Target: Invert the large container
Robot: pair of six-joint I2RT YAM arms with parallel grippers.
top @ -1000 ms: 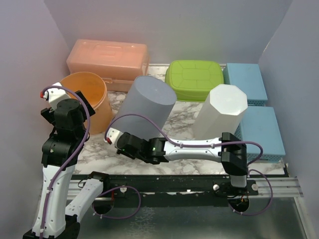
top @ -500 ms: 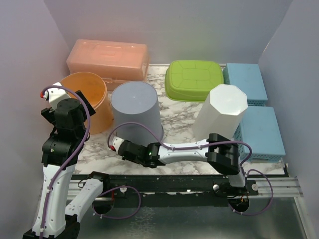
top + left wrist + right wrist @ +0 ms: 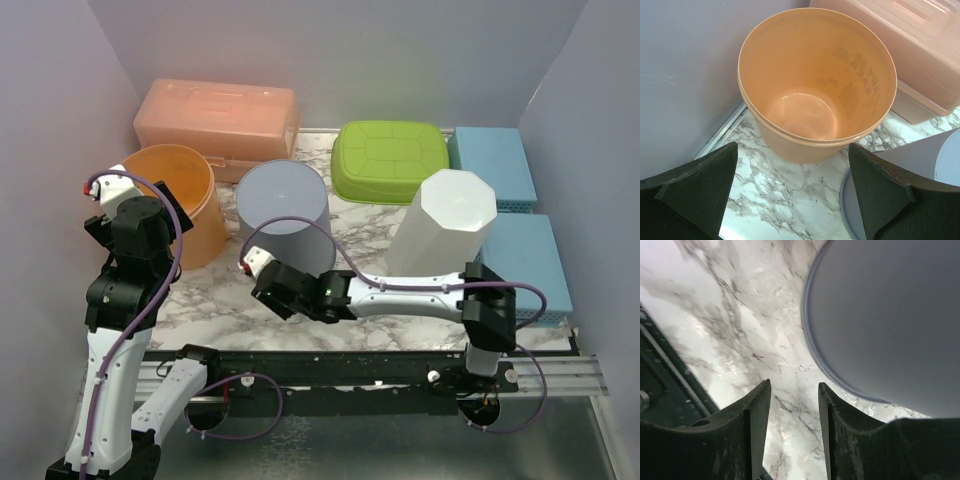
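The large grey plastic tub (image 3: 283,215) stood base-up at the centre of the marble table (image 3: 355,240), so inversion appeared complete, with the right gripper (image 3: 793,385) just near it part-open and empty, and the left gripper (image 3: 792,147) wide open, holding nothing.

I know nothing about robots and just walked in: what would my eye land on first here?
Probably the tall grey container standing rim-down in the middle of the marble table, with the right arm stretched across in front of it, jaws parted and empty. Next come the colours: an open orange bucket at the left and a bright green tub at the back.
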